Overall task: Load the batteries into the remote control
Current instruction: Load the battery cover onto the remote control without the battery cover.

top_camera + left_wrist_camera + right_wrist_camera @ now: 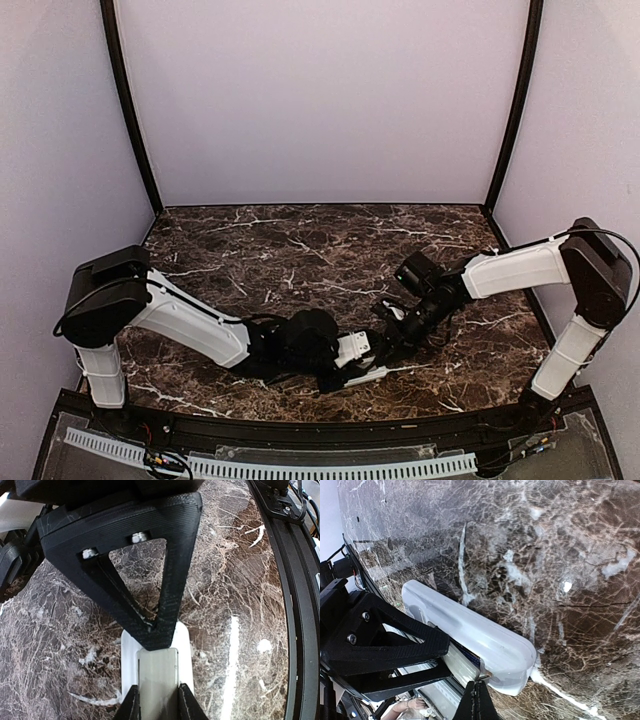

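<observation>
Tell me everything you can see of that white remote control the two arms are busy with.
The remote control is a slim white handset of glossy plastic with rounded corners. A flat, paler panel runs along the face that the left wrist camera sees. The left hand clamps its long sides, and the shut tip of the right hand meets that face. It sits over the marble table; whether it touches it I cannot tell.

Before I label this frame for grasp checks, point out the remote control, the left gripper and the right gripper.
remote control (470, 630), right wrist view, middle of its white shell.
left gripper (450, 656), right wrist view, between its clamping fingertips.
right gripper (477, 702), right wrist view, between its shut fingertips.
</observation>
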Controlling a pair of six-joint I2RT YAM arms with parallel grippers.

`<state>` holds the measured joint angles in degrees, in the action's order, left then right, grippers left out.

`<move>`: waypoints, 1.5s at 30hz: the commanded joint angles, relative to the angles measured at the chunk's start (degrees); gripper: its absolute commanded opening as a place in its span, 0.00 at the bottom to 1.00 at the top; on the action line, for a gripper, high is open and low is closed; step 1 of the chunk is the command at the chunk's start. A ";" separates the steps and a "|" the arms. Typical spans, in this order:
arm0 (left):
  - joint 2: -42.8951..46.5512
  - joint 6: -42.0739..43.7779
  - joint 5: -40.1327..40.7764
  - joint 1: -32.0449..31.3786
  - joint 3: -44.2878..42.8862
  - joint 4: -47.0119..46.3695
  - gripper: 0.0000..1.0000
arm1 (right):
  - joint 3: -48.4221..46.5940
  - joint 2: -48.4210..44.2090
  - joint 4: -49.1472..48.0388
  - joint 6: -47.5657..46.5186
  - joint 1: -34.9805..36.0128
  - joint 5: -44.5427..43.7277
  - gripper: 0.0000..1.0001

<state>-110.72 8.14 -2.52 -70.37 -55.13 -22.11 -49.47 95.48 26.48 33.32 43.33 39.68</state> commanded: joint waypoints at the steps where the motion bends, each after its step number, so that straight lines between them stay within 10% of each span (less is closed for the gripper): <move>1: -2.39 -0.79 4.60 -0.42 2.72 11.83 0.19 | 1.32 2.07 -7.49 0.69 2.54 1.56 0.00; 45: -2.87 -4.01 5.27 -0.65 5.98 6.52 0.46 | 7.11 -0.33 -14.87 6.91 6.68 -2.96 0.00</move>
<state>-109.86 4.38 1.61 -71.35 -52.31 -24.25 -44.31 93.17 15.97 39.57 45.41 36.40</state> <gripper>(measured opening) 0.456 0.003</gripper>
